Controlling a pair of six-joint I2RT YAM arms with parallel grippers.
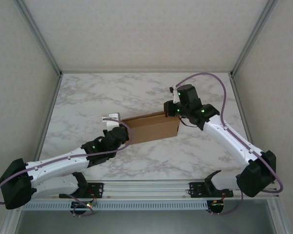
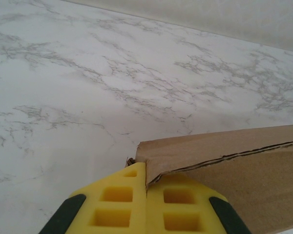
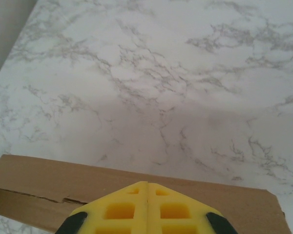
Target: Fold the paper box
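Mid-table: paper box point(image 1: 151, 127), brown corrugated, partly folded, long axis running L–R w/ the R end a bit farther back. Can't tell whether resting on the top or lifted off it. Bracketed end to end by both arms, one per end, so neither nearer.

At the L end: L gripper point(image 1: 118, 132), pads fully together, pinching a corner of the card. In L wrist view, corner of the box tucked into the seam betw. the yellow fingers point(image 2: 117, 204), the rest stretching off to the R. Ragged gap there betw. top strip and main panel.

At the R end: R gripper point(image 1: 172, 110), also clamped fully together. In R wrist view, tips meeting right by the far long edge, card running away to the L. No card visible betw. the pads; can't tell whether pinched or just pressed against the panel.

Next move, prob.: closing the loose top strip. Turns on the long axis kept steady betw. the two ends, w/ L opening to regrip at its end and R staying at the R end. Risk: card bowing, or slipping out of the L pinch.

Surface: white marble-pattern table point(image 1: 88, 97), smooth, likely slick under card. Room: pale walls point(image 1: 19, 73) on three sides, metal-framed corners, alum. rail point(image 1: 146, 187) at near edge carrying the arm bases.
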